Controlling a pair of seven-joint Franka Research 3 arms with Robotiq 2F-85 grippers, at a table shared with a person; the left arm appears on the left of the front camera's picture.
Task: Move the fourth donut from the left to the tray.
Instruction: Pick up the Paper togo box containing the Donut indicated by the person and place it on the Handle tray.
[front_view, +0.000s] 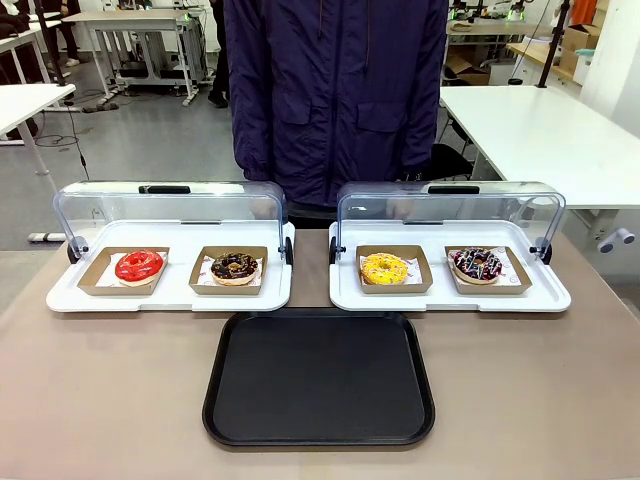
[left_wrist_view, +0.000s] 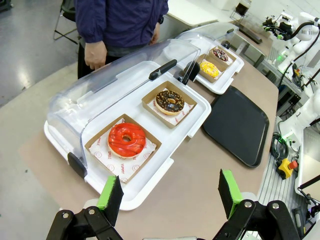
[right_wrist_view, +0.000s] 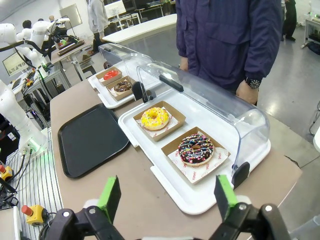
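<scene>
While fourth donut (right_wrist_view: 196, 149) sits boxed, red print on liner (right_wrist_view: 176, 160) illegible.

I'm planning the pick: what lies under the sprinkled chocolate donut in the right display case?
Under the fourth donut lies a white printed paper, inside a brown cardboard holder on the white display tray. The donut hides the paper's middle.
</scene>
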